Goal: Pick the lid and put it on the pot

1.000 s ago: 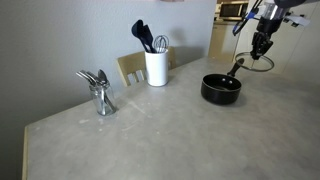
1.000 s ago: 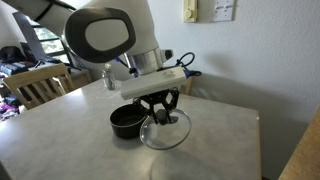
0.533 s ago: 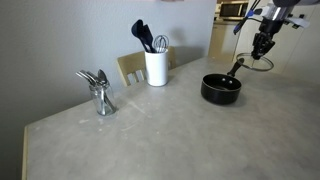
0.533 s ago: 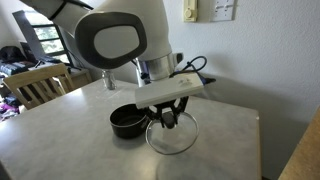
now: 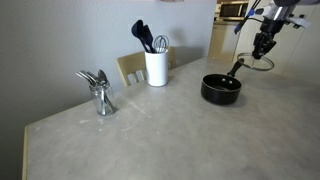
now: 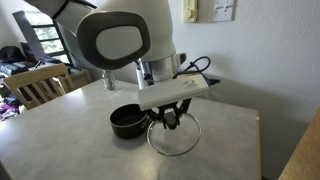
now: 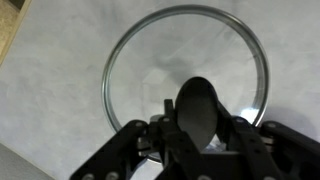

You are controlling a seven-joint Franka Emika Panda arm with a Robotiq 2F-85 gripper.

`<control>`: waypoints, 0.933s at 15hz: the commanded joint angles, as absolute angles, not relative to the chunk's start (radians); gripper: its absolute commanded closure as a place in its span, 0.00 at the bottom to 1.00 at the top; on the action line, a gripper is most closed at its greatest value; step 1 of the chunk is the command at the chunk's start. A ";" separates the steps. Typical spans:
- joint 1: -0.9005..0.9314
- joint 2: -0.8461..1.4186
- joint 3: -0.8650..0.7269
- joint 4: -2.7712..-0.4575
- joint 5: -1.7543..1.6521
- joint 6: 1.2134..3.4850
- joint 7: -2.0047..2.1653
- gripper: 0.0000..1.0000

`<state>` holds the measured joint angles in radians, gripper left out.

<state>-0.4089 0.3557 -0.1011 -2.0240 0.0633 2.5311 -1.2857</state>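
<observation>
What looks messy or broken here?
Nothing is spilled or broken. The lid just isn't on the pot: the gripper holds it by its knob, right beside the pot.

Near rim of the lid (image 7: 140,80) behind the hand (image 7: 200,128).

Lighting was soft, even and indoor; daylight came from a window (image 6: 40,45) in an exterior view, and shadows on the table (image 5: 150,140) were faint. In the wrist view the gripper (image 7: 200,130) was dark and blurred near the lens, the lid (image 7: 150,60) sharper.
</observation>
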 commanded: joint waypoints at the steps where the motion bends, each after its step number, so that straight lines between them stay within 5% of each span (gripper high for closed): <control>1: -0.394 0.355 -0.096 -2.021 0.078 2.543 -1.287 0.85; 14: -0.245 0.301 0.029 -2.012 0.064 2.495 -1.343 0.85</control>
<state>-0.2564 0.3386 0.0156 -2.0008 0.0627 2.5302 -1.2969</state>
